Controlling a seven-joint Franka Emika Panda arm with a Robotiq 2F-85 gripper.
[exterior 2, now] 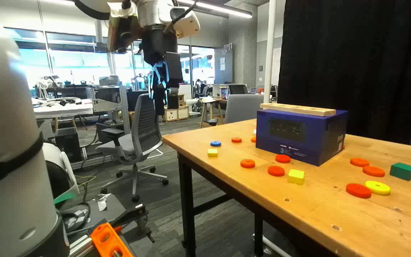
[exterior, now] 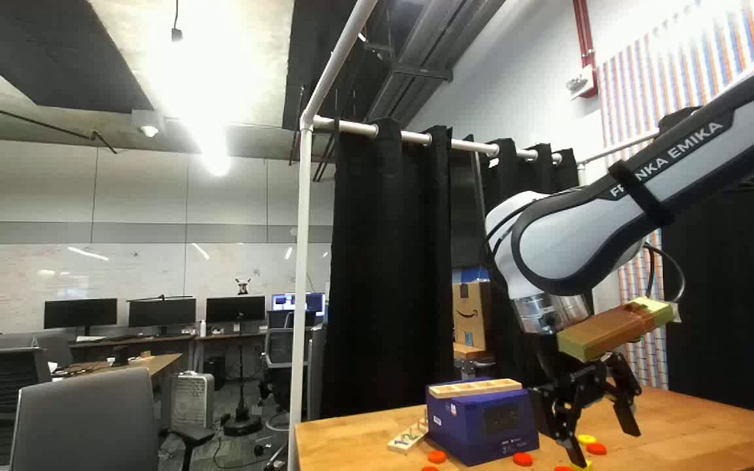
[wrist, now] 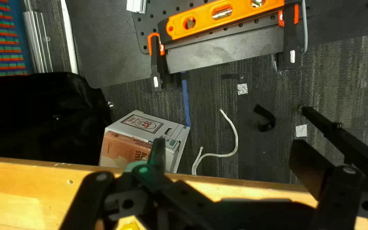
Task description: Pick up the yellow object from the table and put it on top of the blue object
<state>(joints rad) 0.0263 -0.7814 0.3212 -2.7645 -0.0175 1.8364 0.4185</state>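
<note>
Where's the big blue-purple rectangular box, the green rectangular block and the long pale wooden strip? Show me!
Blue-purple rectangular box [exterior 2: 300, 137]: an exterior view, on its front face.
Green rectangular block [exterior 2: 402, 172]: an exterior view, on its near side.
Long pale wooden strip [exterior 2: 297, 110]: an exterior view, about halfway along it.

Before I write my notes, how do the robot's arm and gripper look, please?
The arm is white and grey, edged in black, with lettering ending EMIKA, a black strap and a dark cable. The gripper is black, with two angular, jointed fingers.

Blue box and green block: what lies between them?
Two orange discs lie between the blue box and the green block, shown in an exterior view.
</note>
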